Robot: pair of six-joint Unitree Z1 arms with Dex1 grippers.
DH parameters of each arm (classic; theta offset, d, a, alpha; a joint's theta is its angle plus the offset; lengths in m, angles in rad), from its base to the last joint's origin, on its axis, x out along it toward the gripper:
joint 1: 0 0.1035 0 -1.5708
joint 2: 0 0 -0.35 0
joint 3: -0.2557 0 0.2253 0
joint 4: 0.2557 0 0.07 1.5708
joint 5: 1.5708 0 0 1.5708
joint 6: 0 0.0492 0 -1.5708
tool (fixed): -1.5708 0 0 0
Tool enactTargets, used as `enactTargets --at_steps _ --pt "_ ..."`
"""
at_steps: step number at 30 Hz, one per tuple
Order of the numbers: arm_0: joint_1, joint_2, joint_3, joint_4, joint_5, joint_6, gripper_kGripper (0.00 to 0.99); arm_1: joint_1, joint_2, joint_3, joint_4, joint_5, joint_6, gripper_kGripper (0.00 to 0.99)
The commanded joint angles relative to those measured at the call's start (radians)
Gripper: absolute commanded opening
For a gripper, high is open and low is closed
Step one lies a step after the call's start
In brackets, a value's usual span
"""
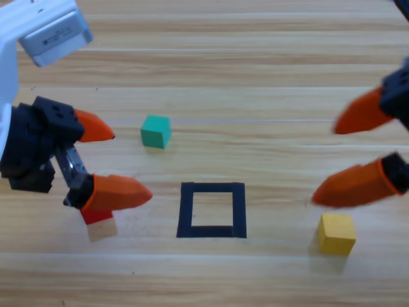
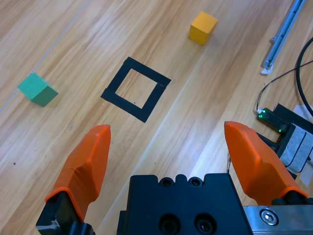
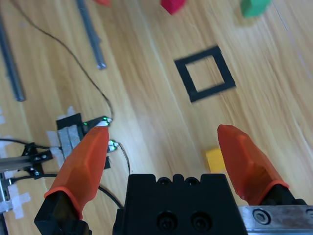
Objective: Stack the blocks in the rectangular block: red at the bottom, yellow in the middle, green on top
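Three plain cubes (image 1: 156, 131) around flat tape square (image 1: 212, 210)

Robotics lab bench: wooden table (image 1: 255, 57), loose cables (image 3: 73, 58), aluminium rails (image 3: 90, 32), taped-down electronics (image 3: 73, 132).

No readable text, labels, numbers or signs anywhere.

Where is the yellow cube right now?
In the high view the yellow cube sits on the table at lower right, outside and to the right of the tape square, just below the open right hand.
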Motion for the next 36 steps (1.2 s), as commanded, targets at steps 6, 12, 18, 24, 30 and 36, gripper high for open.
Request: enactTargets --at_steps 6,12,18,24,30,36 --pt "0.019 0.058 -0.041 0.053 0.155 -0.152 0.99 -0.201 0.097 0.024 0.027 -0.172 0.361 0.985" --pt "0.074 0.174 -0.192 0.226 0.309 -0.443 0.96 -0.187 0.221 0.001 0.047 -0.264 0.494 0.983" --pt "0.118 0.315 -0.363 0.447 0.365 -0.655 0.959 -0.184 0.336 -0.055 0.11 -0.293 0.643 0.985" --pt "0.218 0.551 -0.566 0.696 0.296 -0.825 0.946 -0.185 0.426 -0.038 0.111 -0.315 0.719 0.985" --pt "0.341 0.702 -0.606 0.739 0.175 -0.868 0.933 -0.185 0.463 -0.001 0.111 -0.278 0.825 0.986" --pt "0.372 0.743 -0.589 0.726 0.138 -0.943 0.933 -0.185 0.491 0.036 0.108 -0.218 0.841 0.977"
